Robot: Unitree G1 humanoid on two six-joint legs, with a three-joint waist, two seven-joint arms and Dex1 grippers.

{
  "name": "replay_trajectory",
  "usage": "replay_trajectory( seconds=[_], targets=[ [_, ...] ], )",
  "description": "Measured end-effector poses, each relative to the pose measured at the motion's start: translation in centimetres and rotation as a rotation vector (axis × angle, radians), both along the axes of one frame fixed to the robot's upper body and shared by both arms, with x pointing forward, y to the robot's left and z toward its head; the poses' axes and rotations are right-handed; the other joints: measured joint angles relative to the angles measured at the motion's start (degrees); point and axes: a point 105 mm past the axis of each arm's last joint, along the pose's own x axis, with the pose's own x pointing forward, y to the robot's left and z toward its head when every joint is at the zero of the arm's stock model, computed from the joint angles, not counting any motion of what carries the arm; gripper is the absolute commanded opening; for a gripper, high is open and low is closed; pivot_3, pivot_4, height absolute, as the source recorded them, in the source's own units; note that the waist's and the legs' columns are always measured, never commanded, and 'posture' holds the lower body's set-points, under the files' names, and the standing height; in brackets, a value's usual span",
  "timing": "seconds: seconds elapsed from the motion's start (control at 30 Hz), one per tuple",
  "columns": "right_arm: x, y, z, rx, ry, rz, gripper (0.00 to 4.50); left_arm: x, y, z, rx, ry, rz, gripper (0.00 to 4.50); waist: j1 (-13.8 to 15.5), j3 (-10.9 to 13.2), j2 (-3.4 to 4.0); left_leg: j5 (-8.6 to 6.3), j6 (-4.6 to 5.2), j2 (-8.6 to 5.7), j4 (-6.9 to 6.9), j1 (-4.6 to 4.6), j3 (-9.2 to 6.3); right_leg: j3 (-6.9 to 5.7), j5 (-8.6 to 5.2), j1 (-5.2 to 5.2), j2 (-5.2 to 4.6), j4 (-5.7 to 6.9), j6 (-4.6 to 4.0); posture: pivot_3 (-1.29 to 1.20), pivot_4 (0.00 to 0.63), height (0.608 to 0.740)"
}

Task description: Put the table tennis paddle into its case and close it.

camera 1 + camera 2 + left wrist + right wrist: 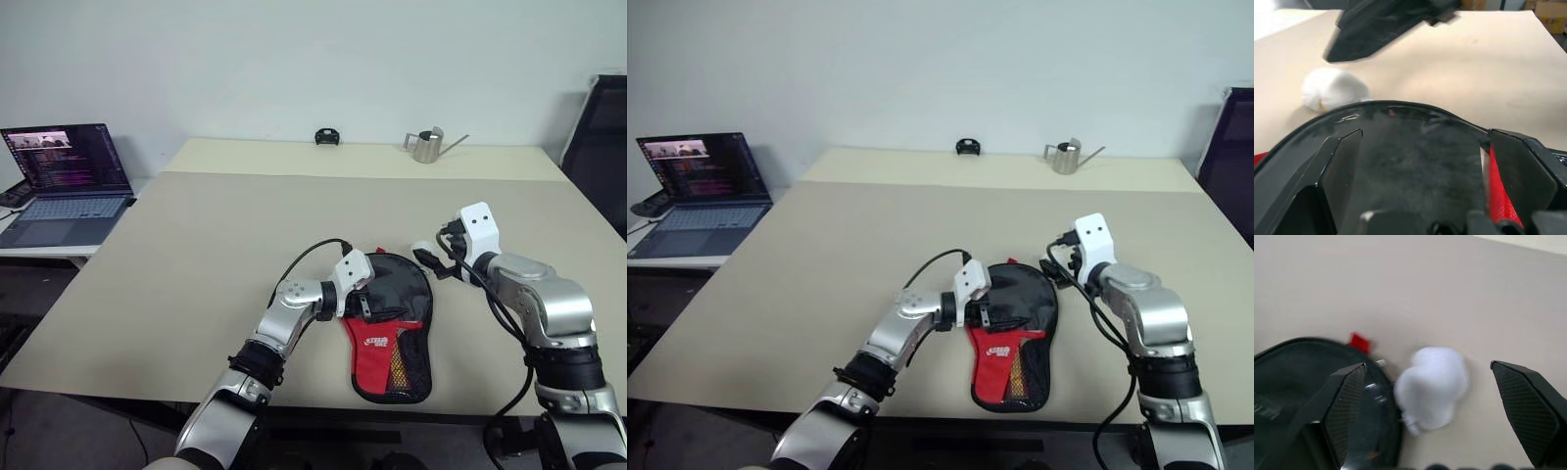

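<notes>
Left eye view, starting at the near edge of the table (196, 225): the case (392, 333) lies flat close to that edge, its red narrow part with the mesh pocket and white logo pointing toward the robot, its round black part pointing away. The table tennis paddle cannot be made out as a separate thing; whether it is inside the case I cannot tell.

The left gripper (364, 294) is over the left side of the round black part, pointing to the right. Its two fingers (1337, 166) stand wide apart (released, holding nothing), with the black fabric under and between them; if they touch the fabric I cannot tell.

A little farther, the right gripper (431, 259) hangs just beyond the top right rim of the case. In the right wrist view its fingers (1349, 396) are also spread wide and grasp nothing. Between them, lower on the table, lies the small white ball charm (1432, 384), just beside the black rim of the case, next to a small red tab (1359, 341).

Farther away on the left, a side table carries an open laptop (69, 181) with a lit screen. At the far edge of the table stand a small black object (327, 136) and a metal watering can (428, 145), well apart from each other.
</notes>
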Motion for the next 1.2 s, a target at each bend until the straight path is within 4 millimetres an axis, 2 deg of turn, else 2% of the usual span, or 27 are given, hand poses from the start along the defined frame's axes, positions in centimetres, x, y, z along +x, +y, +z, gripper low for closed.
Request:
replay_trajectory(
  seconds=[0.2, 0.37, 0.63, 0.73, 1.03, 1.13, 1.2],
  targets=[
    [2.4, 0.9, -1.5, 0.025, 0.022, -0.031, 4.47, 0.5, 0.2, -0.4, 0.024, 0.003, 0.019, 4.50, -0.25, 0.01, 0.01, 0.00, 0.00, 0.02, -0.01, 0.04, 0.05, 0.03, 0.00, -0.02, 0.00, 0.05, -0.01, 0.00, 0.150, 0.740],
    [3.6, 1.8, -2.3, 0.037, 0.033, -0.031, 4.47, 0.7, 0.5, -1.2, 0.041, 0.023, 0.031, 4.50, -0.23, 0.02, 0.03, 0.00, 0.00, 0.02, -0.01, 0.01, 0.07, 0.04, 0.00, -0.04, -0.01, 0.03, -0.01, 0.00, 0.150, 0.740],
    [4.7, 1.1, -4.4, -0.035, 0.072, -0.073, 4.47, 0.8, 0.5, -1.3, 0.045, 0.018, 0.037, 4.50, -0.24, 0.02, 0.03, 0.00, 0.00, 0.02, -0.01, 0.02, 0.08, 0.05, 0.00, -0.04, -0.09, 0.04, -0.02, 0.00, 0.150, 0.740],
    [5.0, 0.6, -5.0, -0.059, 0.076, -0.095, 3.88, 0.8, 0.5, -1.3, 0.045, 0.013, 0.043, 4.50, -0.25, 0.02, 0.03, 0.00, 0.00, 0.03, -0.01, 0.02, 0.09, 0.07, 0.01, -0.04, -0.09, 0.05, -0.02, 0.00, 0.150, 0.740],
    [5.2, 0.6, -5.0, -0.090, 0.070, -0.091, 0.91, 1.1, 0.7, -1.8, 0.055, 0.015, 0.062, 4.50, -0.24, 0.01, 0.03, 0.00, 0.00, 0.03, 0.00, 0.04, 0.09, 0.07, 0.01, -0.03, -0.10, 0.07, -0.02, 0.00, 0.150, 0.740],
    [5.1, 0.6, -4.9, -0.087, 0.074, -0.094, 0.44, 1.3, 0.7, -1.8, 0.059, 0.009, 0.071, 4.50, -0.23, 0.01, 0.03, 0.00, 0.00, 0.03, 0.00, 0.05, 0.09, 0.07, 0.01, -0.03, -0.10, 0.10, -0.02, 0.00, 0.150, 0.740],
    [5.1, 0.5, -4.9, -0.080, 0.076, -0.100, 0.35, 1.5, 0.6, -1.8, 0.063, 0.000, 0.073, 4.50, -0.23, 0.01, 0.03, 0.00, 0.00, 0.03, 0.01, 0.05, 0.09, 0.07, 0.01, -0.03, -0.10, 0.10, -0.02, 0.00, 0.150, 0.740]
  ],
)
